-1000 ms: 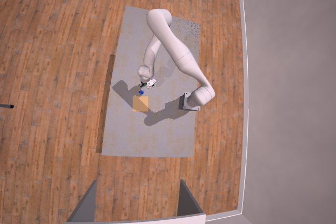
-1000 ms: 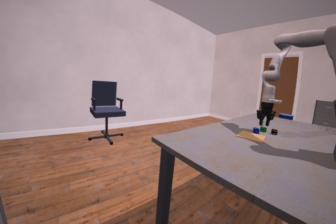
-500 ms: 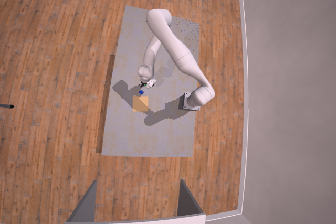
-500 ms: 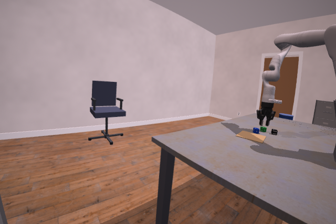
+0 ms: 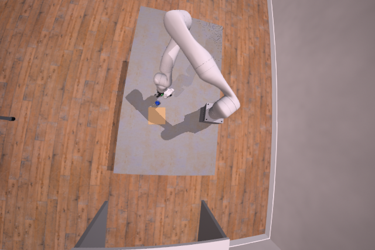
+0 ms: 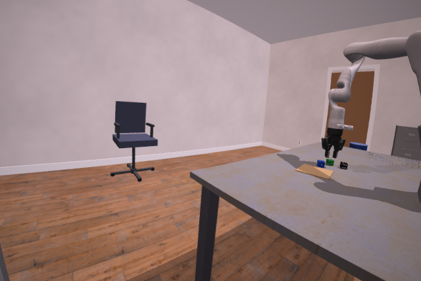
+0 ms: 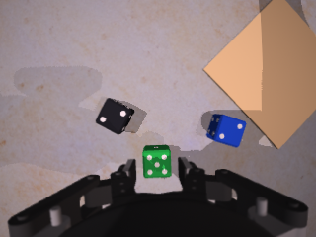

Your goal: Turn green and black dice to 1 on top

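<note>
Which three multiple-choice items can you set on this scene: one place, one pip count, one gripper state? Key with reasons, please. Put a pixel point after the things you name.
1. Where is the green die?
A) on the mat
B) on the table, off the mat
C) on top of the blue die

2. How many pips does the green die's top face show?
A) two
B) five
C) one

3. How is the gripper?
A) shut on the black die
B) shut on the blue die
C) part open, holding nothing

1: B. The green die [image 6: 329,162] [image 7: 157,164] sits on the table [image 5: 163,153] [image 6: 272,196], apart from the mat [image 5: 156,116] [image 6: 314,171] [image 7: 252,74].
2: B. The wrist view shows four corner pips and a middle one.
3: C. The gripper [image 6: 331,156] [image 7: 157,167] hovers above the green die, fingers apart with nothing between them.
</note>
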Action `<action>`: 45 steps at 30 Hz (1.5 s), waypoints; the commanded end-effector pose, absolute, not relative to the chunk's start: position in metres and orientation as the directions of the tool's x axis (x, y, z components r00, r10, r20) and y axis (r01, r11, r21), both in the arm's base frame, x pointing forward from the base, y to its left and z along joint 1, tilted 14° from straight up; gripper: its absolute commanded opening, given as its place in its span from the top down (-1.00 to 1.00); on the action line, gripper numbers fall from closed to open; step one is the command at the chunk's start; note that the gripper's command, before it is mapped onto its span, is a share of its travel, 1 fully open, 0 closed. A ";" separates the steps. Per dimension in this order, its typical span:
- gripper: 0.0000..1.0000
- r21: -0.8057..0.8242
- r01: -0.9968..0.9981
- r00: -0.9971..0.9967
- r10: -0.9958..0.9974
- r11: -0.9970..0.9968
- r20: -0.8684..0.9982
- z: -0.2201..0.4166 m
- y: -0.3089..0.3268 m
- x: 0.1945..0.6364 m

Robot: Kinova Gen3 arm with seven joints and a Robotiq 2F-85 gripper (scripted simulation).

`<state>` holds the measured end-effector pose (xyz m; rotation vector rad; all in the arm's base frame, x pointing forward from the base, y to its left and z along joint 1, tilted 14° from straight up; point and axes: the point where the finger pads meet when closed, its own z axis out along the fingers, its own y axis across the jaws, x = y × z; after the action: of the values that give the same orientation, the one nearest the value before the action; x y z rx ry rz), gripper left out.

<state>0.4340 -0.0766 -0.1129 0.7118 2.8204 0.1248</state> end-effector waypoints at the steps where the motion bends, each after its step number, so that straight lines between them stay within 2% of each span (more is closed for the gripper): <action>1: 0.07 0.138 0.457 -0.855 0.477 0.878 -0.201 -0.112 -0.077 0.434; 45: 0.07 0.138 0.457 -0.855 0.477 0.878 -0.201 -0.127 -0.076 0.438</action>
<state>0.4390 -0.0786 -0.1219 0.7083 2.8140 0.1197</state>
